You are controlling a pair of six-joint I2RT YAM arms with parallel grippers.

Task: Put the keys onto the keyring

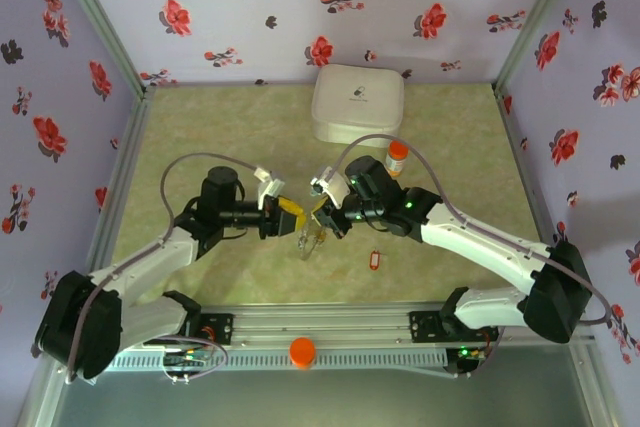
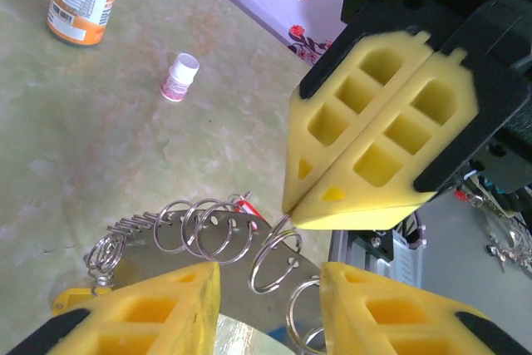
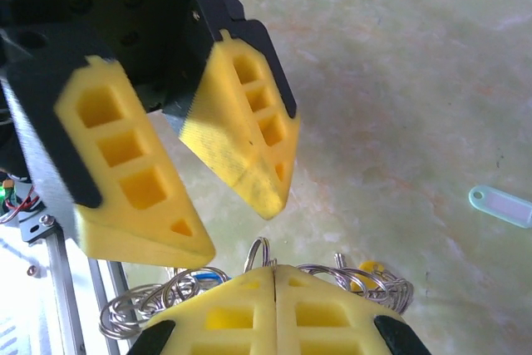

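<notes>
**Two Keys On, Two Still Waiting**

The keyring (image 2: pixel 208 229), a tangle of silver wire loops, hangs in the middle of the table (image 1: pixel 220 127), between the two arms. The right gripper (image 2: pixel 291 209) is squeezed tight on one loop at its very tip. The left gripper (image 3: pixel 233 230) has its jaws apart and grips nothing. Its tips sit just beside the loops.

The job looks partly done. A yellow key tag (image 2: pixel 73 298) and a blue one seem to hang from the bunch. A red key tag (image 1: pixel 376 260) lies loose on the table, to the right and near. A pale blue-green key tag (image 3: pixel 501 205) lies loose too. So it looks like at least two are left to put on.

Counting: two grippers, one keyring, four key tags, one white box (image 1: pixel 358 104) at the far side, one orange-capped bottle (image 1: pixel 397 157) and one tiny white-capped bottle (image 2: pixel 179 76). The loops are too tangled to count.
</notes>
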